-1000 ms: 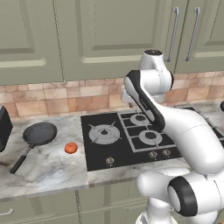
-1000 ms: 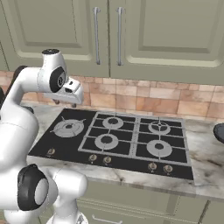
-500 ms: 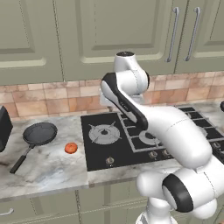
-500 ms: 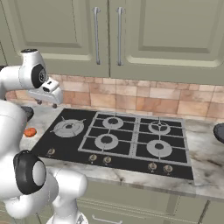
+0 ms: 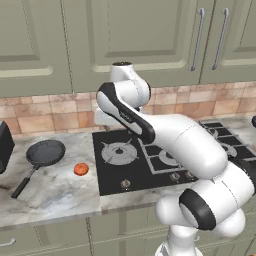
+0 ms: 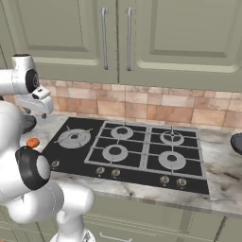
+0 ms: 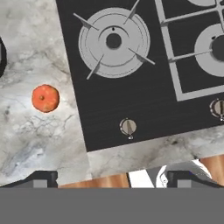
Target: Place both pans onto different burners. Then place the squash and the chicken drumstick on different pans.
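The pincer (image 7: pixel 112 177) hangs wide open and empty; I'd swing it left over the frying pan (image 5: pixel 46 152) and grip its handle squarely.

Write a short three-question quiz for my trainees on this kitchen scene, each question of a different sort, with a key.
1. True or false: the frying pan already sits on a burner.
2. Multiple choice: the squash lies (A) in the pan, (B) on the marble counter between the pan and the cooktop, (C) on the large burner.
3. Fill in: the end effector is ____ and holds nothing.

Key: 1 false, it rests on the counter left of the cooktop. 2 B. 3 open.
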{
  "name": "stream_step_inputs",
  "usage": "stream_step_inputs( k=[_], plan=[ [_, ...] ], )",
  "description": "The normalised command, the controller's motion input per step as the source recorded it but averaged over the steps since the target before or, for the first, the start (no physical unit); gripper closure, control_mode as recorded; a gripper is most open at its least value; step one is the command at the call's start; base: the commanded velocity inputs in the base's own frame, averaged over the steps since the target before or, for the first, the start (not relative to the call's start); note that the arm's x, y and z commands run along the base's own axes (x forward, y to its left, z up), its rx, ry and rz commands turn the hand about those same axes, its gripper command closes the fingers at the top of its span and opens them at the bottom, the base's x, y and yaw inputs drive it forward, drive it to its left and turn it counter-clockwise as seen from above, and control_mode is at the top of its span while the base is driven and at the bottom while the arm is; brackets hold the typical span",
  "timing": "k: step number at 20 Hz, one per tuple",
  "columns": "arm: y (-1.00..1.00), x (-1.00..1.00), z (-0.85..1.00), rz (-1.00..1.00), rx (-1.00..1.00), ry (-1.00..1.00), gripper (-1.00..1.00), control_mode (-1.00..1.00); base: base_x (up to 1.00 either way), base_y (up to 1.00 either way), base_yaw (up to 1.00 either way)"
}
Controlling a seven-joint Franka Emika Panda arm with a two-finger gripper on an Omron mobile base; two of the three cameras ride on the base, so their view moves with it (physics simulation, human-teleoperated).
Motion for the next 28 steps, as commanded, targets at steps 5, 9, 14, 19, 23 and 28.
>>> stream_step_inputs(
  k=[5,9,14,19,23,28],
  plan=[
    [0.7,0.0,-0.4,0.0,0.0,0.01,-1.0,-1.0,0.0,0.0,0.0],
    [0.69,0.0,-0.45,0.06,0.0,-0.01,-1.0,-1.0,0.0,0.0,0.0],
    [0.61,0.02,-0.26,0.08,0.02,0.0,-1.0,-1.0,0.0,0.0,0.0],
    [0.67,0.05,-0.2,0.06,0.01,0.01,-1.0,-1.0,0.0,0.0,0.0],
    [0.67,0.06,-0.25,0.05,0.0,0.01,-1.0,-1.0,0.0,0.0,0.0],
    [0.62,0.05,-0.2,0.03,0.0,0.02,-1.0,-1.0,0.0,0.0,0.0]
  ],
)
